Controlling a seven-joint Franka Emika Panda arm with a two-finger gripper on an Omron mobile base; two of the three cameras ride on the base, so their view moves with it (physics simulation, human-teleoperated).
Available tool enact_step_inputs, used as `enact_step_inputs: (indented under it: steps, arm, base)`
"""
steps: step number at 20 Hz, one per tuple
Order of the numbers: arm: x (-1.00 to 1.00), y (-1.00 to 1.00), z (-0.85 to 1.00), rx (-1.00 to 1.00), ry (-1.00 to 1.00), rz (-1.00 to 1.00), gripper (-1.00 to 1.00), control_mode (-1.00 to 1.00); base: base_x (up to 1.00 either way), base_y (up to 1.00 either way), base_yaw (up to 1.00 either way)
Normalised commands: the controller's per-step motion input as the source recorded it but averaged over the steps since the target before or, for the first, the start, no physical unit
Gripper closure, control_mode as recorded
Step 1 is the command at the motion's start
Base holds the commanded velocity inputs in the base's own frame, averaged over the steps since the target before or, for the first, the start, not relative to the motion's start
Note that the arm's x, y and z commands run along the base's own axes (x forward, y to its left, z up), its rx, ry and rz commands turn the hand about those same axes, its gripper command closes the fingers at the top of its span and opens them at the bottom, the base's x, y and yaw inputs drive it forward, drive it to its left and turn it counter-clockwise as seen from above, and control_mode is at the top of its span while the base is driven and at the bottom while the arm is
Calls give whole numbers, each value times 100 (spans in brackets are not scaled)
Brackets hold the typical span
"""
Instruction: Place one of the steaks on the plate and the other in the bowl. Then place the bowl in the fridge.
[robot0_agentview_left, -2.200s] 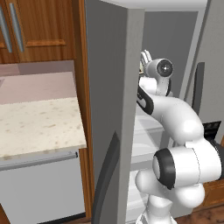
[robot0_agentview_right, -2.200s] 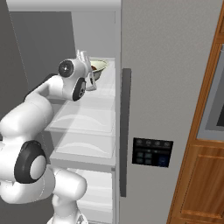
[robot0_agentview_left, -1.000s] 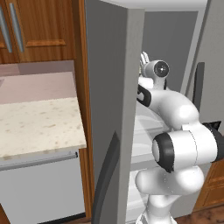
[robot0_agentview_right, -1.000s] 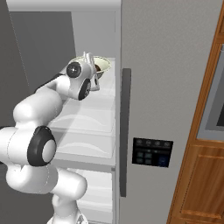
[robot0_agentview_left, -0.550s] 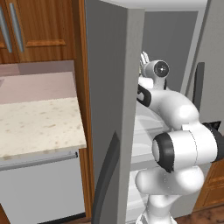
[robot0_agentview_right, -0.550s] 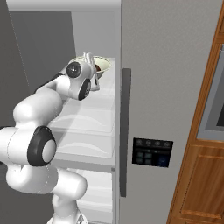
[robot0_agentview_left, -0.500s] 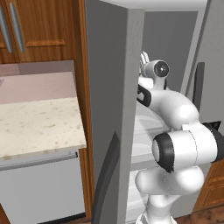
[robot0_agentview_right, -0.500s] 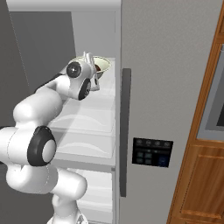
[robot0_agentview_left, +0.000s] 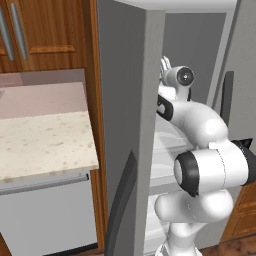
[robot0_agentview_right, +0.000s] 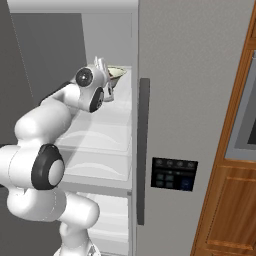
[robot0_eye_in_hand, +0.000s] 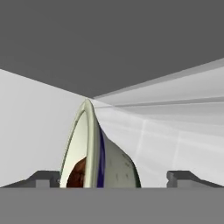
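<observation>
The bowl (robot0_eye_in_hand: 98, 153) is sitting on an upper shelf inside the fridge (robot0_agentview_right: 190, 100), and your gripper (robot0_eye_in_hand: 113, 177) is hanging right around its rim with the jaws spread wide, tips well apart on either side, not squeezing anything. The dark brown steak (robot0_eye_in_hand: 78, 174) is lying inside the bowl.

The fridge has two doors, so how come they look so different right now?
The left fridge door is swung open, showing white shelves and the bowl inside; the right fridge door is shut. The right door carries a small black control panel; the left door shows none. Both are grey with a dark bar handle.
</observation>
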Motion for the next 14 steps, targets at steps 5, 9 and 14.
enact_step_inputs:
  steps: [5, 9, 14]
  arm:
    - [0, 0, 14, 0, -1, 0, -100, -100]
    - [-4, 0, 26, 0, -5, 0, -100, -100]
    - [-34, 0, 24, 0, -8, 2, -100, -100]
  base:
    - [0, 0, 0]
    - [0, 0, 0]
    - [0, 0, 0]
